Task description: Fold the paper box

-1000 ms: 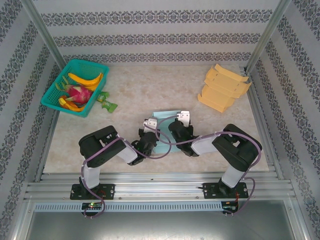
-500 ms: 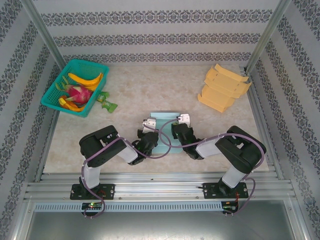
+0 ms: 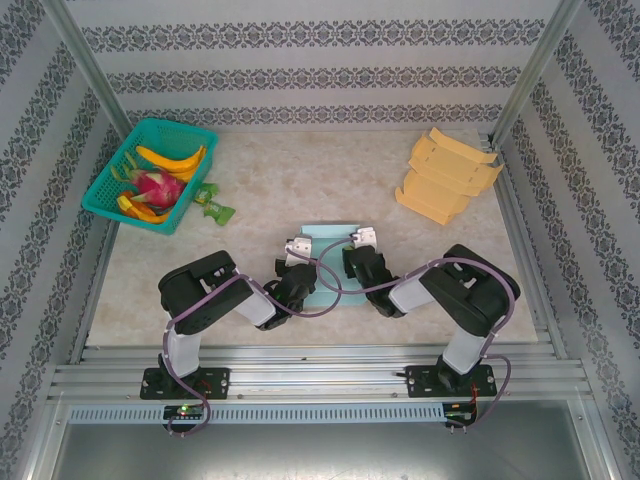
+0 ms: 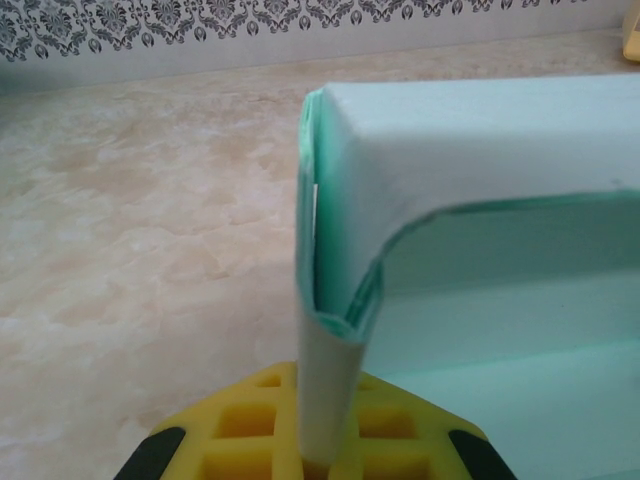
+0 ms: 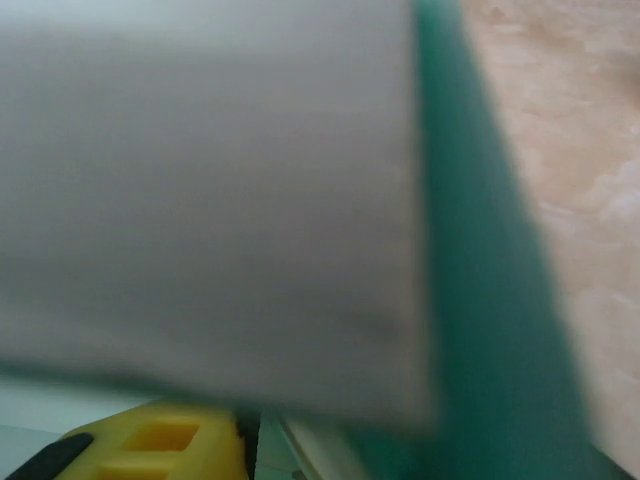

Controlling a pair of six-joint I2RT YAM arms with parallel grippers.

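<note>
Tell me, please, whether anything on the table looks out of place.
A small green item lies on the table beside the teal basket, outside it. The paper box has a side flap curled over where the left hand pinches it.

No word, label, brand or number can be read in any of the views. Any print on the small green packet (image 3: 212, 205) lying on the desk beside the basket (image 3: 108, 163) is too small to make out. The bands on the walls are ornament, not lettering.
</note>
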